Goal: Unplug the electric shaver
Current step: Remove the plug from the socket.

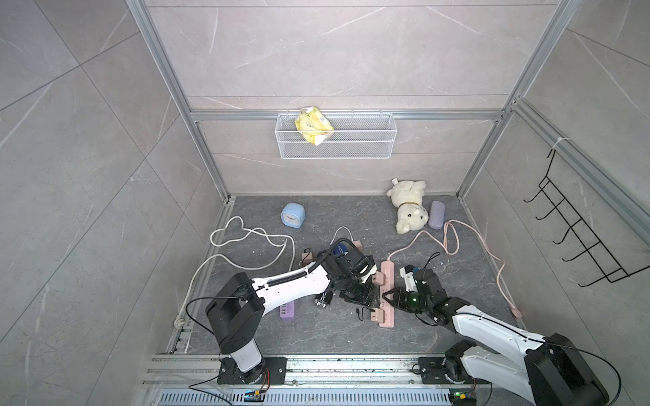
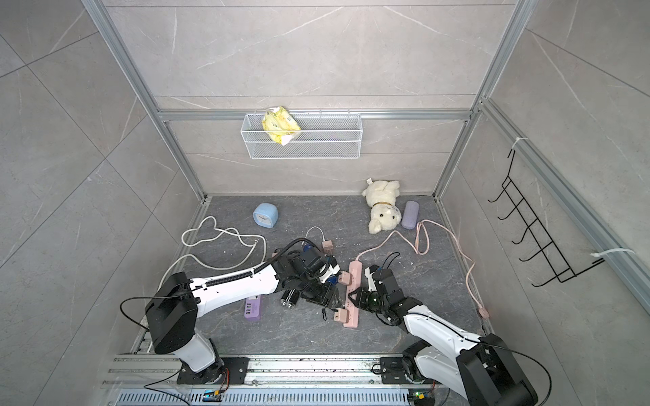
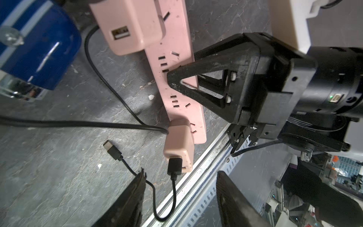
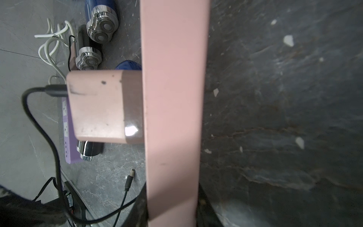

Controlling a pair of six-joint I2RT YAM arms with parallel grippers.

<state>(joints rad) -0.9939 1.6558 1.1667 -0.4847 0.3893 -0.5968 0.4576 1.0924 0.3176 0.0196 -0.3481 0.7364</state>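
- Pink power strip (image 4: 172,118) fills the right wrist view, flat on the dark stone floor (image 4: 275,118) and running straight between that arm's two fingers.
- Across the strip's middle, the right gripper (image 1: 387,294) is closed, pinching it from both long edges.
- Over the strip's near end hangs the left gripper (image 3: 180,173), jaws well apart and gripping nothing.
- At that end a small pink adapter (image 3: 178,141) sits in the last socket. A black USB cable (image 3: 155,202) is seated in it, passes one left finger, loops round and ends in a loose plug (image 3: 112,150) lying bare on the floor.
- Apart from that plug, a blue electric shaver (image 3: 43,45) lies on the floor just beside a larger pink adapter (image 3: 133,27) further up the strip.
- Near the left arm, a black electric shaver (image 1: 323,300) lies beside a purple power strip (image 1: 288,311).
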